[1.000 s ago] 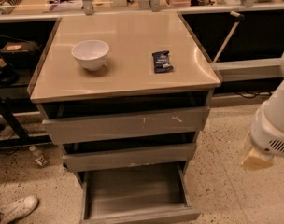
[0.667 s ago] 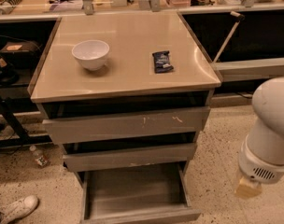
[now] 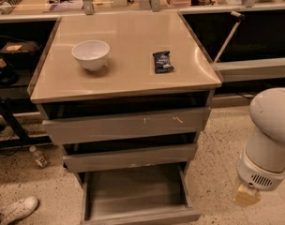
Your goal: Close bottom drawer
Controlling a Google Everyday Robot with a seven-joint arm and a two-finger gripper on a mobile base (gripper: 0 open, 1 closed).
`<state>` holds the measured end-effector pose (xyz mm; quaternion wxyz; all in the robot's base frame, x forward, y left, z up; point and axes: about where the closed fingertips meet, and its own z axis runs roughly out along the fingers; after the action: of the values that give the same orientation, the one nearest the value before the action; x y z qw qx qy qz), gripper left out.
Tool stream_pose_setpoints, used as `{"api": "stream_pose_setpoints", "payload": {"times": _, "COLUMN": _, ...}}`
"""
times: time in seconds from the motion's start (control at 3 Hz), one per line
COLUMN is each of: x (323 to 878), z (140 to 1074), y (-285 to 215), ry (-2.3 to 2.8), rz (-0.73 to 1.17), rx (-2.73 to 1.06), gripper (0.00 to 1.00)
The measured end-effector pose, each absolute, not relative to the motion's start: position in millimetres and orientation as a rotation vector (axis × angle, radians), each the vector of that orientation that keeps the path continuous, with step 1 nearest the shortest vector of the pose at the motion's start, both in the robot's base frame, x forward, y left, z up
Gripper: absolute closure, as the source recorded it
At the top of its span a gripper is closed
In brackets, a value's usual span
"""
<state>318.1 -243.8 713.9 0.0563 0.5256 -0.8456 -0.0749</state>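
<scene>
While the lowest grey metal drawer juts out at the cabinet's foot, its shallow rectangular tray showing behind a plain flat front, the gripper hangs low to the right of the cabinet, over the speckled stone floor and apart from the drawer. It shows only as a tan blocky tip beneath the arm's smooth, rounded white housing; whether it is spread or pressed together cannot be told. Above, the plain middle drawer and the wider top drawer, flecked with whitish scratches, stand slightly ajar. On the glossy beige tabletop sit a round white bowl and a dark crinkled packet, well apart.
</scene>
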Motion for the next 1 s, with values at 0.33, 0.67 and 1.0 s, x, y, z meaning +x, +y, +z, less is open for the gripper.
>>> {"api": "stream_pose_setpoints", "payload": {"times": 0.33, "x": 298.9, "z": 642.1, "y": -242.9, "ry": -2.576, "rz": -0.396, "rx": 1.439, "gripper": 1.00}}
{"api": "stream_pose_setpoints", "payload": {"times": 0.67, "x": 291.4, "z": 562.4, "y": -238.6, "ry": -2.549, "rz": -0.533, "rx": 1.314, "gripper": 1.00}}
{"api": "stream_pose_setpoints", "payload": {"times": 1.0, "x": 283.6, "z": 541.4, "y": -234.6, "ry": -2.513, "rz": -0.590, "rx": 1.292, "gripper": 1.00}}
